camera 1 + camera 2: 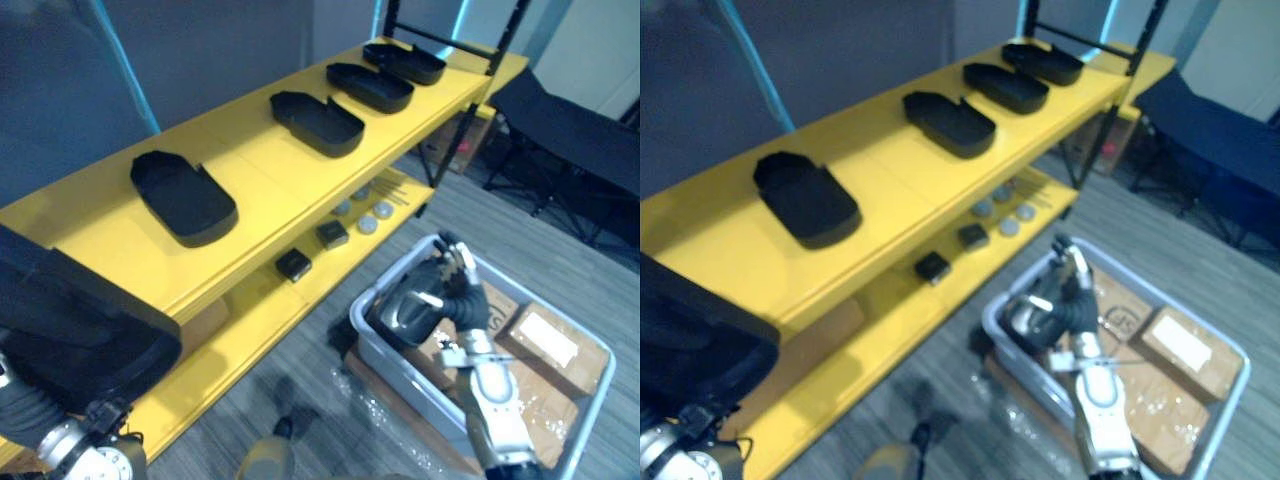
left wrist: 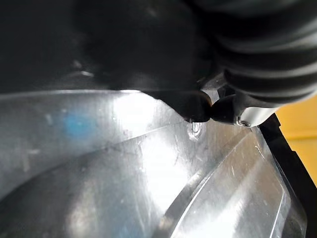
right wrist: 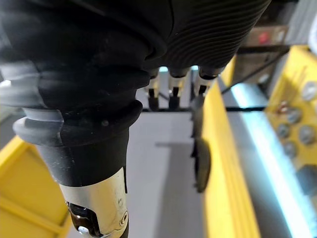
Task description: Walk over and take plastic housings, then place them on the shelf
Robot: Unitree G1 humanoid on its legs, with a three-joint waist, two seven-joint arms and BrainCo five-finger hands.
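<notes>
The right hand (image 1: 452, 272) is standing upright at about 4 o'clock in the head view, over the grey bin (image 1: 372, 335), with its forearm rising from the bottom edge. In its wrist view its fingers (image 3: 173, 97) are reaching out nearly straight and are holding nothing. A dark glossy bulk (image 1: 402, 312) is sitting just at 9 o'clock of the hand. It is not part of the hand but something in the bin. Cardboard boxes (image 1: 545, 345) are lying in the bin.

The left hand (image 2: 267, 59) is sitting at 7 o'clock beneath a large black housing (image 1: 80, 330), which is covering it and running off the left edge. The hand is gripping the housing. A shiny grey surface (image 2: 124, 163) is pressing close against it in its wrist view.

Four black housings (image 1: 183, 197) are lying in a row on the yellow shelf (image 1: 100, 240), from 9 o'clock to 1 o'clock. Small black boxes (image 1: 293, 264) and silver discs (image 1: 368, 224) are resting on the lower board (image 1: 250, 312).
</notes>
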